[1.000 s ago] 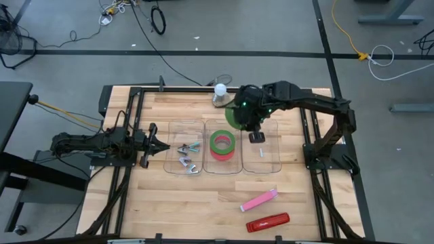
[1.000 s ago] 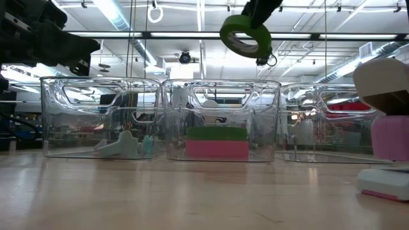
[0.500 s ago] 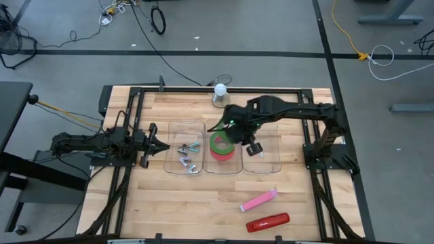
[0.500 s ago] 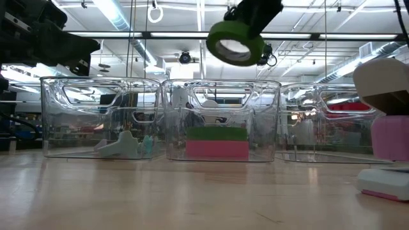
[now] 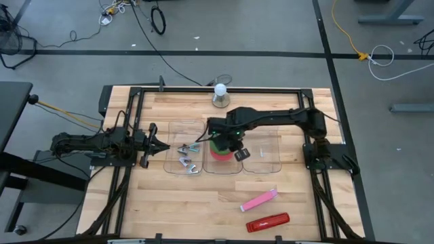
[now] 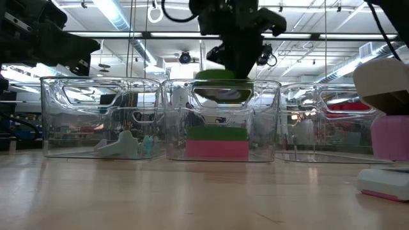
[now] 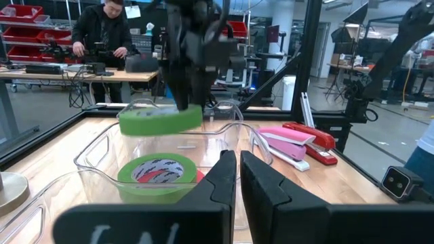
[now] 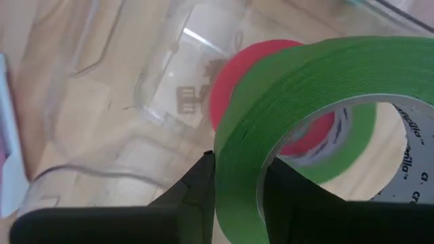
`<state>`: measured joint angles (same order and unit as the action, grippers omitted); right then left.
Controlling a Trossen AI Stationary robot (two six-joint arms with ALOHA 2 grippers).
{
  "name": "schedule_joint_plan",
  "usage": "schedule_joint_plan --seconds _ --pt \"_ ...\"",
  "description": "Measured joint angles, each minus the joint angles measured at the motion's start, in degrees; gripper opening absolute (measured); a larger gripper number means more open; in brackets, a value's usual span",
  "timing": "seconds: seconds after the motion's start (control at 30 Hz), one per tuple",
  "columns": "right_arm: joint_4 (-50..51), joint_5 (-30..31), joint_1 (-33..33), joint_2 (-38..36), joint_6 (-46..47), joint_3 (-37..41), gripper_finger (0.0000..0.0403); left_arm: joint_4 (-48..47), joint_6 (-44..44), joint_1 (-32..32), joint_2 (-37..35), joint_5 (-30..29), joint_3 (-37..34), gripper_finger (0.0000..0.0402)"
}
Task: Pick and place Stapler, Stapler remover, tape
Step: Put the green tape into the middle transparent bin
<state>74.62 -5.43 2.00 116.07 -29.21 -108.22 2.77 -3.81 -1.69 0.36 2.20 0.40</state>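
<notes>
Workshop: wooden table (image 5: 203, 203) on a grey floor; in the left wrist view a person stands at a bench far behind.
Near edge: I see the red stapler (image 5: 268, 222) and the pink stapler (image 5: 259, 200) lying flat on the wood, near each other and well apart from the bins.
Left gripper (image 5: 150, 144): I keep it waiting beside the left bin (image 5: 175, 129), fingers closed on nothing.
Left bin: small metal and teal pieces (image 5: 188, 156) lie inside; I judge they are staple removers.
Middle bin (image 6: 222, 86): two rolls, green on top of red, lie flat on the bottom.
Right gripper (image 8: 237, 186): it hangs over the middle bin, fingers pinching the wall of the green tape (image 7: 161, 119), one finger inside the ring and one outside.
Tape position: level with the rim, above the rolls in the bin, not touching it as far as I can tell.
Handling: I judge the tape light and stiff, a little smooth outside; the ring wall is the good place to hold.
Right bin (image 5: 271, 163): nearly nothing inside.
Far edge: a white ball on a grey base (image 5: 220, 94).
</notes>
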Motion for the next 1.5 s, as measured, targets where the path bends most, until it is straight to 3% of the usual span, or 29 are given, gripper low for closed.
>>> schedule_joint_plan --seconds 0.6,1.3,1.5 --pt "-2.2 -0.1 0.0 7.2 1.8 0.0 0.0084 0.0 0.0 0.0 0.0 0.0 0.0 0.0025" --pt "-3.7 0.0 0.1 7.5 6.3 0.0 0.0097 0.0 0.0 0.0 0.0 0.0 0.0 0.0025" --pt "-3.7 0.0 0.1 7.5 7.1 0.0 0.0118 0.0 0.0 0.0 0.0 0.0 0.0 0.0025"
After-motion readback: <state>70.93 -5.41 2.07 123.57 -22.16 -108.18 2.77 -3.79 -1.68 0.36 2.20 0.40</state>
